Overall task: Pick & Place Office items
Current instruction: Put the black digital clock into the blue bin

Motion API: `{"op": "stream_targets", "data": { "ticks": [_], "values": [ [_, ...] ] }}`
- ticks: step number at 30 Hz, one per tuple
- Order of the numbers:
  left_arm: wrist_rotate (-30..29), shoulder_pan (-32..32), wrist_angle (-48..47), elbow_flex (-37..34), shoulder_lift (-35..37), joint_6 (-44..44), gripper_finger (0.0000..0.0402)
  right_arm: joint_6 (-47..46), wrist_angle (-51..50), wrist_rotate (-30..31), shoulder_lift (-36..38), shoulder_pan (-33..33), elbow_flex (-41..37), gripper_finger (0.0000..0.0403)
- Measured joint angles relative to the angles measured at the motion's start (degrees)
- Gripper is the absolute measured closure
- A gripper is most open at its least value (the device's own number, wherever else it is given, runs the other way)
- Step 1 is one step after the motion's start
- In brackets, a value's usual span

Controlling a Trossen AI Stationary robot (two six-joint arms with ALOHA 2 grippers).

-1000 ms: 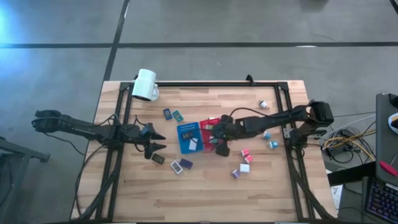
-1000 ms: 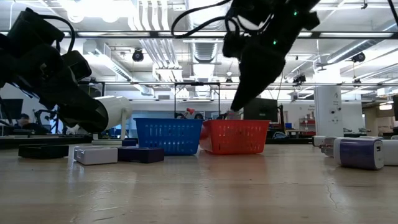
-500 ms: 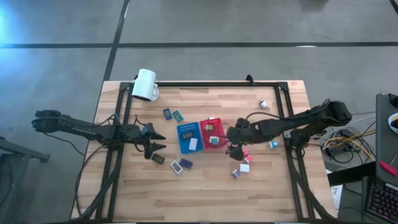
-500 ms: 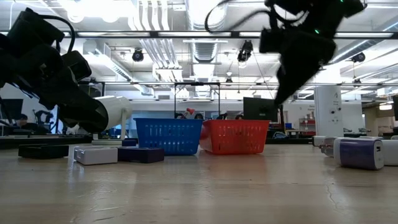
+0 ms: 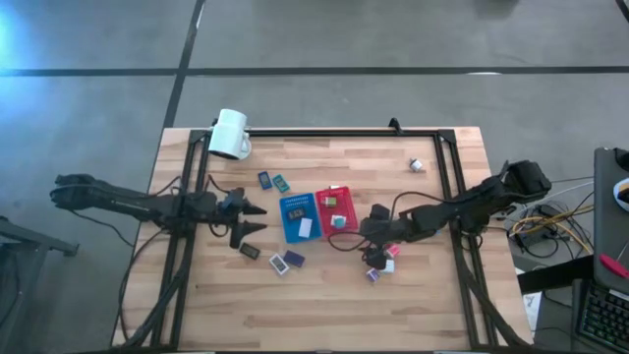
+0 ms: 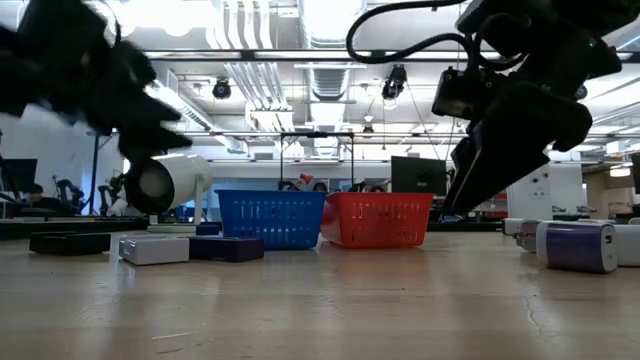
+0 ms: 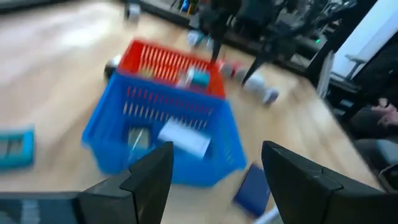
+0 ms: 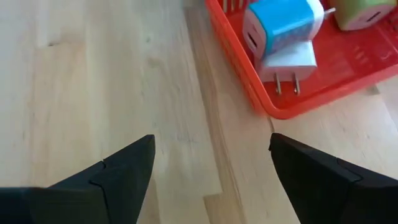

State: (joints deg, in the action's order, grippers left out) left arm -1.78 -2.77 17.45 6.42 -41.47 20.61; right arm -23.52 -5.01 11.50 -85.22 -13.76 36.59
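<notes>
Office items (image 5: 384, 258) are being left scattered btwn the red tray (image 5: 337, 208) and table edge (others already binned). Right gripper (image 5: 371, 253), open and empty, is being held over them; left gripper (image 5: 251, 218), also open, near blue tray (image 5: 298, 215). Probably light, rigid, slick plastic, best pinched across flat sides.

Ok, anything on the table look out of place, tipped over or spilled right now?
The white mug lies on its side at the table's far left corner, its mouth facing the low camera. Nothing has spilled from it. One small piece sits alone near the far right, away from the rest. The blue tray and red tray stand upright.
</notes>
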Motion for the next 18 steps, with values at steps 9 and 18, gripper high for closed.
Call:
{"op": "stream_targets", "data": {
  "ticks": [9,18],
  "values": [
    [-2.21,-0.43,-40.97,25.08,-0.37,-2.9,0.0152,-0.34,3.21,0.09,-0.21,0.0,-2.07,0.0101],
    [-2.12,-4.64,-62.96,34.27,-4.67,9.85,0.0152,-0.53,10.6,0.22,-0.27,0.0,-6.29,0.0103]
  ]
}}
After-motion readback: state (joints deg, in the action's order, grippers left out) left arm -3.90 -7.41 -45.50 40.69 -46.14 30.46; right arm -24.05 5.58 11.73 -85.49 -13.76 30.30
